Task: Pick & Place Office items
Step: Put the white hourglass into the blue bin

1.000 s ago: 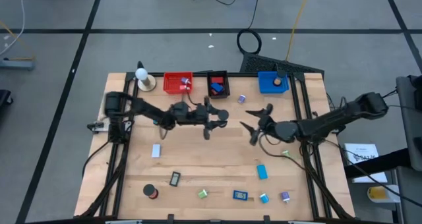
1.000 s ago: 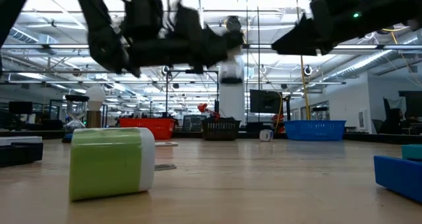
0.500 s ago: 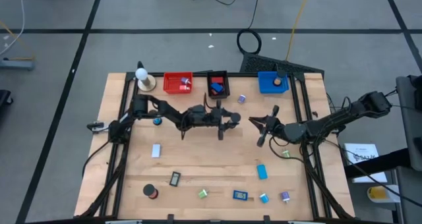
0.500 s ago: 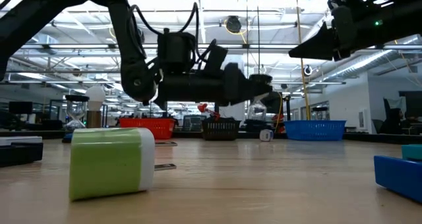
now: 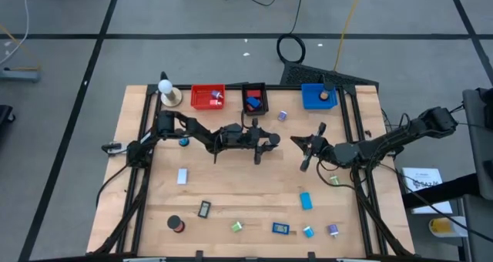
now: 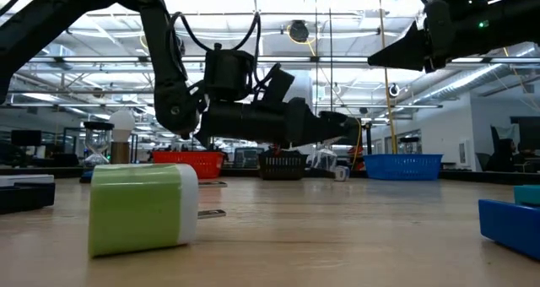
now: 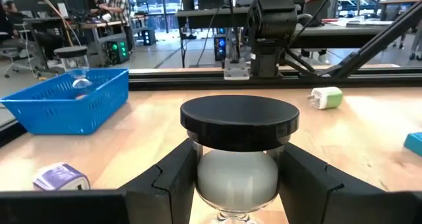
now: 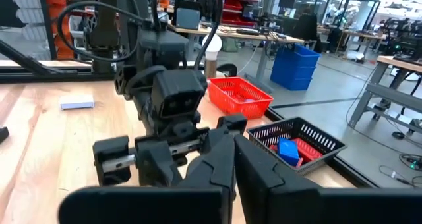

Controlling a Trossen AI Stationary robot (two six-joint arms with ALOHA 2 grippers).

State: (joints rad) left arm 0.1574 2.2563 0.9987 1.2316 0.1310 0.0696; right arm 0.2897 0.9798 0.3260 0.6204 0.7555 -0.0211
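Shifted toward table centre: left gripper (image 5: 268, 139), clamped around a black-capped hourglass (image 7: 239, 165), presumably for binning. Right gripper (image 5: 299, 144), now pinched together empty, waits nearby. Office items, e.g. light-blue block (image 5: 306, 201), lie scattered nearer the front.

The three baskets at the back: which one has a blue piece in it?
The black basket, the middle one, between the red basket and the blue basket. A blue piece lies inside it.

no readable text, no labels, no brands, no numbers on anything
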